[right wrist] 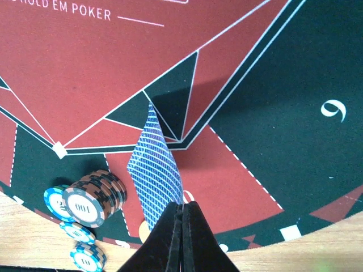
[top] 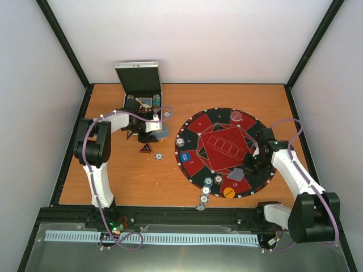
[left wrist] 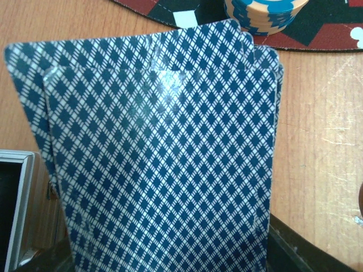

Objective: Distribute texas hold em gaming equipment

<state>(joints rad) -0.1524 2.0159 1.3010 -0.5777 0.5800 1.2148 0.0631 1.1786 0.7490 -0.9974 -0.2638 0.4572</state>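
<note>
Left arm [top: 97, 152] reaching forward, left tool [top: 154, 134] clamping cards [left wrist: 164, 158], right arm [top: 292, 173] bent inward, right tool [right wrist: 180, 207] pinched on one card [right wrist: 156, 170]

A fan of blue diamond-backed playing cards [left wrist: 164, 158] lies nearly flat in the left hand [top: 151, 128]. One bowed blue-backed card [right wrist: 156, 170] is pinched in the right hand [right wrist: 180, 209]. Just left of that hand stands a brown poker chip stack [right wrist: 99, 195], with loose blue-white chips [right wrist: 76, 232] beside it.

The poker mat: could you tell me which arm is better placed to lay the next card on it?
Right, probably. The right gripper is shut on a card above a red panel of the poker mat. The left gripper holds its stack of cards off the mat, near the case.
</note>
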